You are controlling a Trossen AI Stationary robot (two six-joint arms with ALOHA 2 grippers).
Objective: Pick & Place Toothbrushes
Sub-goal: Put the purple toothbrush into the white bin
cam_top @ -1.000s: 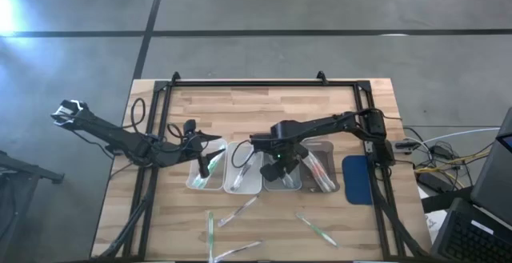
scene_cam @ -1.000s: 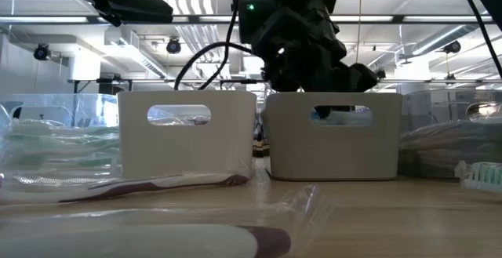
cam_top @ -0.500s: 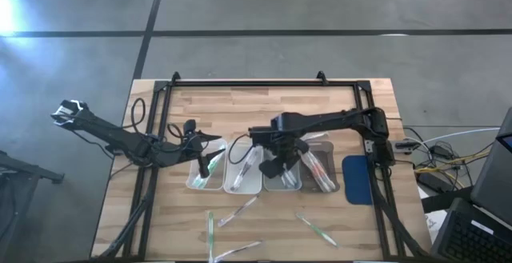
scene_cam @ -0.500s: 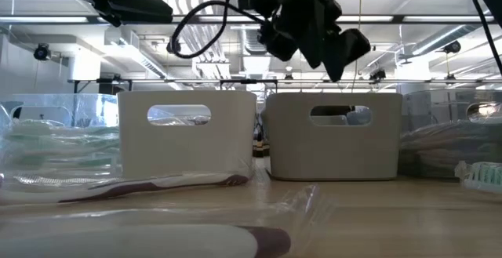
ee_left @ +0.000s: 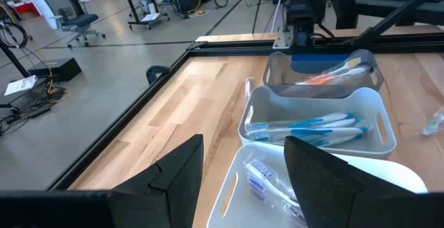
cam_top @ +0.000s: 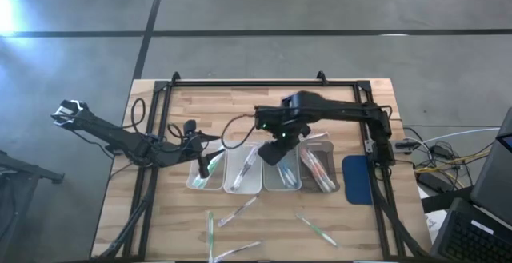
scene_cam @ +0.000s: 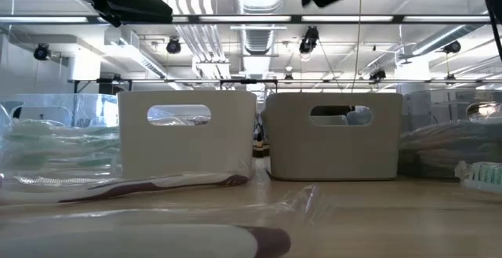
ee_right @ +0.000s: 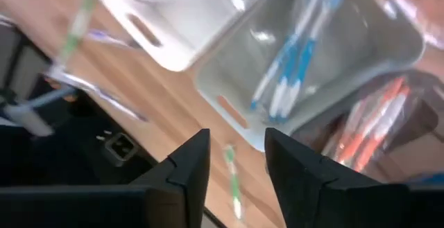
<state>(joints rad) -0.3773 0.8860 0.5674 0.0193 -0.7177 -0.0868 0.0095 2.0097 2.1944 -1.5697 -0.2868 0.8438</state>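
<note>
Partly done by the look of it: four trays in a row near the table middle already hold sorted toothbrushes, blue ones in one, orange-red in the next, while several wrapped ones lie loose on the near boards. Right gripper above the trays, jaws parted and empty; left gripper beside the end tray, jaws wide, holding nothing.

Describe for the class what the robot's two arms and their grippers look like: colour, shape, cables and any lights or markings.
Both arms are dark, nearly black, slim and jointed. The right gripper has two flat, angular black fingers; the left gripper has the same wedge-shaped pair. A green light glows on the right arm's wrist, with a dark cable looping beside it. The left arm's far end carries a white-edged part.
</note>
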